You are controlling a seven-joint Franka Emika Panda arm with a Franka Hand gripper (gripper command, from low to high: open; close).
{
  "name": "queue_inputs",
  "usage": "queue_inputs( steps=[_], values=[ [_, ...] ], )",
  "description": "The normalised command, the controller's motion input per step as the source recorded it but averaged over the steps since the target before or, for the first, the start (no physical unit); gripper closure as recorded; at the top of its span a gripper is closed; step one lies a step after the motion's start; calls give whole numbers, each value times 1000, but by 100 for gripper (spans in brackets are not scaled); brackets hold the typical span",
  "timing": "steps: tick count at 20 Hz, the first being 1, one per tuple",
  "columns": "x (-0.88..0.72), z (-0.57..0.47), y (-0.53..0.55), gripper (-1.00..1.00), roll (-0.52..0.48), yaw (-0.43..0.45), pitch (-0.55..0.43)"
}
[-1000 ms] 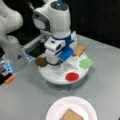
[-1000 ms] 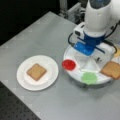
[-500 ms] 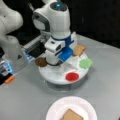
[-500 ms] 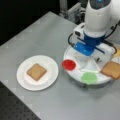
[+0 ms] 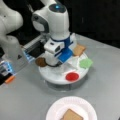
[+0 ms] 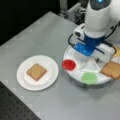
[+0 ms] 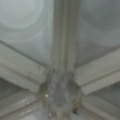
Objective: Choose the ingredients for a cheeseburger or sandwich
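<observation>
Nearest in a front view: white plate (image 5: pixel 82 105) with one toast square (image 5: pixel 72 116) lying flat in the middle. That is the only layer of the sandwich set down so far; nothing is stacked on it.

Change over the last second: none that I can make out. My arm hangs over the same spot on the divided tray (image 6: pixel 75 72), and every piece sits where it did. No pick is shown; the selection step stands at one toast.

My gripper (image 5: pixel 53 62) is down at the tray's hub, hidden under the wrist body in both front views. Wrist view shows only the hub (image 7: pixel 60 87) and the ribs spreading from it, no fingertips, so I cannot tell how far open it is or whether it holds anything.

Around it: red disc (image 5: pixel 72 76) in the near compartment, green leaf (image 5: pixel 85 63) toward a front view's right, brown patty (image 5: pixel 40 62) just beside my gripper on a front view's left. Farther back, second toast (image 5: pixel 79 49). Yellow cheese (image 6: pixel 117 50) peeks out behind the arm.
</observation>
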Motion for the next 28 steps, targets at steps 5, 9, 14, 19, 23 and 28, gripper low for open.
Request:
queue_inputs(
  steps=[5,9,14,19,23,28],
  values=[
    [-228,-170,-46,-100,138,14,-213],
    [-212,-184,-13,-100,138,17,-215],
    [-187,-180,-2,-100,133,30,-208],
    [-201,-162,23,-100,144,44,-185],
    [-203,-156,54,-100,188,97,-145],
    [-183,-155,17,-100,182,201,-118]
  ],
)
